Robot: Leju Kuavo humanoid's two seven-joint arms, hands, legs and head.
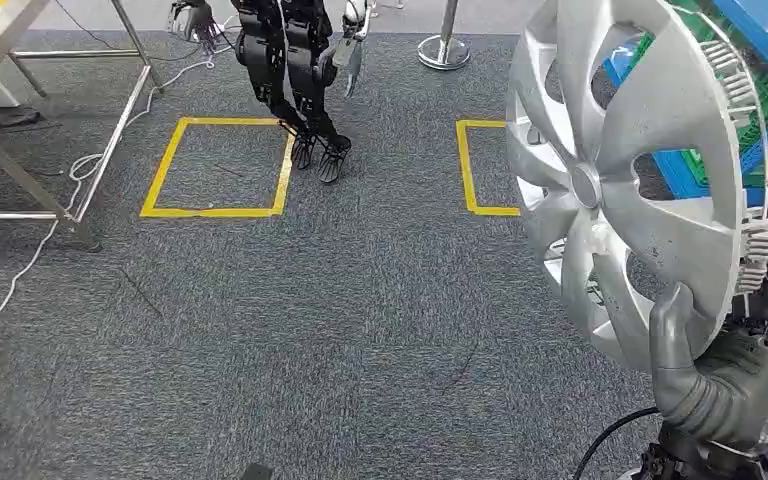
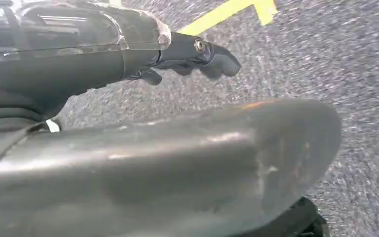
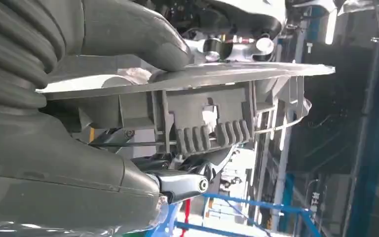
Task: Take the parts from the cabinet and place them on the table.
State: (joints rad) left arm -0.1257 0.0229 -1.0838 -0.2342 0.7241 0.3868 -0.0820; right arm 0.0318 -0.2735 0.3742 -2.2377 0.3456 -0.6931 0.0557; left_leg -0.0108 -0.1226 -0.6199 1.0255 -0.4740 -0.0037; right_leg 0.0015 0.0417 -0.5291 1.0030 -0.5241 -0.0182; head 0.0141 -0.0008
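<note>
At far left stands a metal table (image 1: 20, 60). My left hand (image 2: 197, 54) hangs empty, fingers curled. At right, my right hand (image 1: 710, 370) clamps the silver hubcap (image 1: 630, 180) upright by its rim; carrying steadily should prevent slipping.

The wheel cover (image 1: 620, 170) is shiny silver with light grey plastic clips on the back, and the right hand (image 1: 705, 375) holding it is matte dark grey. The carpet (image 1: 360, 330) is a speckled grey-blue weave with bright yellow tape squares (image 1: 216, 167) on it. The cabinet frame (image 1: 760, 110) is blue with green bins inside. The other robot (image 1: 295, 70) is glossy black, and the table legs (image 1: 20, 170) are bare silver metal.
</note>
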